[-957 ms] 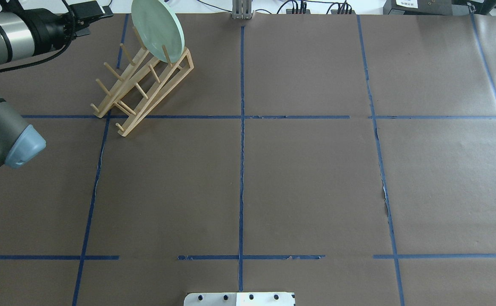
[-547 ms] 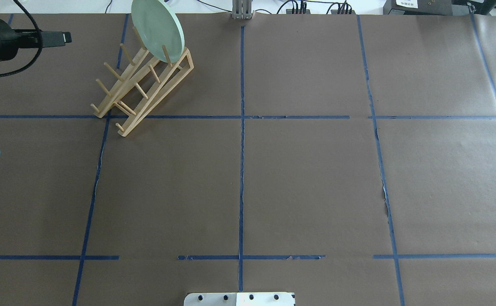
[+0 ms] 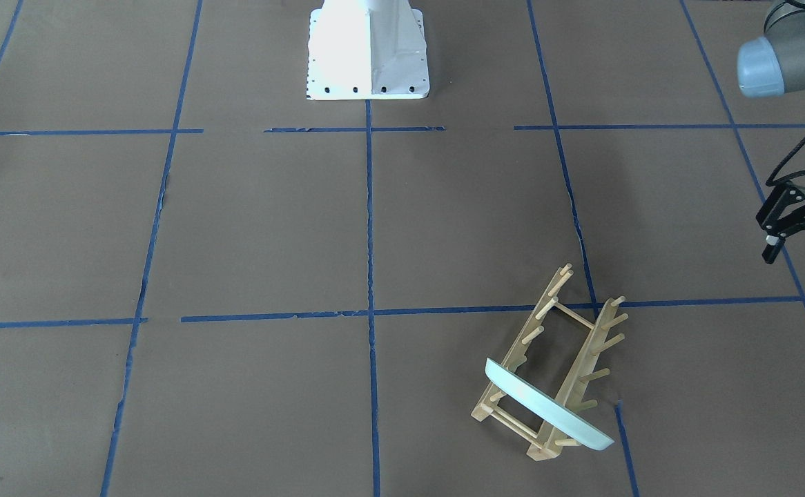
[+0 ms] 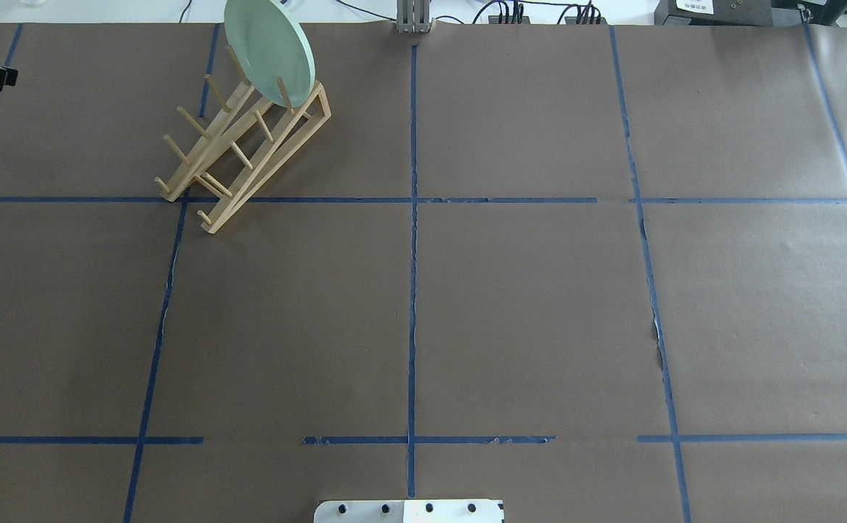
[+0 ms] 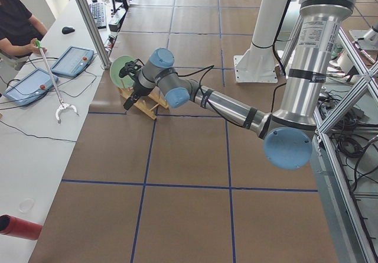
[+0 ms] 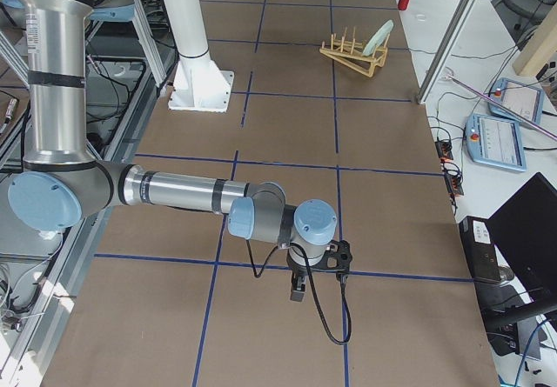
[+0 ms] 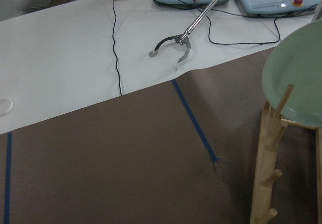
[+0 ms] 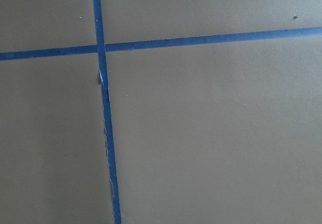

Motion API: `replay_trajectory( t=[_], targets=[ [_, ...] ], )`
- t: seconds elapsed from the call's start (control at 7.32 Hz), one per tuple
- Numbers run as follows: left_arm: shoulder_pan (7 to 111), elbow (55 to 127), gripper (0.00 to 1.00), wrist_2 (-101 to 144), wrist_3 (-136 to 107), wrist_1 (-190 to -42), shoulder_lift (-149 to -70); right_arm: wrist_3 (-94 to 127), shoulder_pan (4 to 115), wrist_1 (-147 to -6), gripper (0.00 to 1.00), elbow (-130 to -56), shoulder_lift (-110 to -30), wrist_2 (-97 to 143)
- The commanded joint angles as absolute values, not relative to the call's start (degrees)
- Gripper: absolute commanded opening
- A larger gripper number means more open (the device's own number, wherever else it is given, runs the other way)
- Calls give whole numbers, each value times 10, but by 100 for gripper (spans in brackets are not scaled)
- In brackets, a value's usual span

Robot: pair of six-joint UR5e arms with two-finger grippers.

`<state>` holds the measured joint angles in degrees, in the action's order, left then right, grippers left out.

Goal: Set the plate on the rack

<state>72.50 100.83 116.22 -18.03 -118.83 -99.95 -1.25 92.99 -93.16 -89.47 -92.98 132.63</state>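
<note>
Brown-papered table [image 4: 540, 305], blue tape grid [image 4: 412, 290], plate [image 4: 269, 51] in rack [image 4: 272, 163]

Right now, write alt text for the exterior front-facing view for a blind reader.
A mint-green plate stands on edge in the pegs of a wooden dish rack on a brown table gridded with blue tape. The left claw hangs at the view's right edge, apart from the rack.
</note>
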Motion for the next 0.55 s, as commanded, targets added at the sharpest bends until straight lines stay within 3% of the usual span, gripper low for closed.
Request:
replay_trajectory(
  t=[0.0,0.41],
  targets=[
    [780,982,100,1255,-125,-1101,-997,-12,930,-932,100,-895,-930,1326],
    [791,934,100,1291,-50,-964,-1013,-13,930,-932,100,-895,-930,1326]
  ],
)
